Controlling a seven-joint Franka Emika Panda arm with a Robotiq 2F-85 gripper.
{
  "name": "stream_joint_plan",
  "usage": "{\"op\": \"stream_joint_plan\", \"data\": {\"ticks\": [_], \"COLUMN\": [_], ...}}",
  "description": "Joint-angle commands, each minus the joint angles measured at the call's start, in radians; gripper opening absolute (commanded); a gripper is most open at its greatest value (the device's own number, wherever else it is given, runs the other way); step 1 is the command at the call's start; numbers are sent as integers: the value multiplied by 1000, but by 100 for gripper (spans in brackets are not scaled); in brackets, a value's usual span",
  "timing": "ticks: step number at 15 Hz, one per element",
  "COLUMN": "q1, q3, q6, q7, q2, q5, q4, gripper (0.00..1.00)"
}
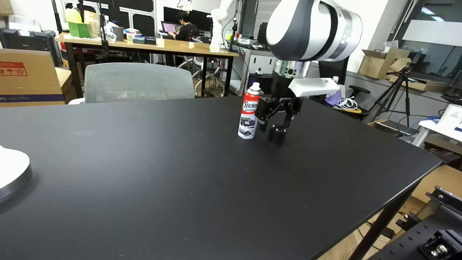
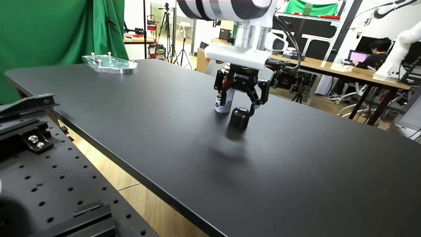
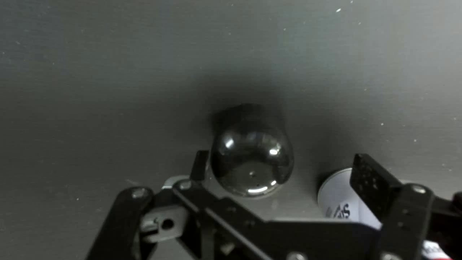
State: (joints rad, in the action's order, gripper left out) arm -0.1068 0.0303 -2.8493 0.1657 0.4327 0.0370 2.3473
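Note:
A glossy black object with a rounded top [image 2: 239, 118] is at the table in front of the gripper, and its lower edge blurs into a dark shadow. In the wrist view the gripper [image 3: 281, 162] stands open, its fingers wide apart. The black dome [image 3: 251, 159] lies close beside the left finger [image 3: 199, 166]; whether they touch I cannot tell. Beyond a gap, the right finger [image 3: 371, 180] partly covers a white spray can [image 3: 337, 198]. In an exterior view this red and white can [image 1: 249, 112] stands upright beside the gripper [image 1: 273, 126].
The black table [image 1: 162, 173] has its edge at the right in an exterior view. A white rounded thing [image 1: 12, 169] sits at the far left of it. A clear plate with posts [image 2: 110, 64] lies at the table's far end. A grey chair [image 1: 139, 83] stands behind.

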Motion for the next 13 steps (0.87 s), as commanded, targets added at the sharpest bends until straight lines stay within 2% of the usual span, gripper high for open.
{"op": "stream_joint_plan", "data": {"ticks": [1, 3, 7, 10, 13], "q1": [17, 36, 104, 102, 98], "q3": [21, 43, 111, 80, 55], "q6": [85, 149, 353, 582, 754], "q7": [-15, -30, -168, -178, -162], "q2": [-91, -137, -258, -320, -347], "q5": [30, 58, 210, 232, 220], "q4": [35, 48, 72, 46, 18], "gripper": [100, 100, 100, 100, 100]}}
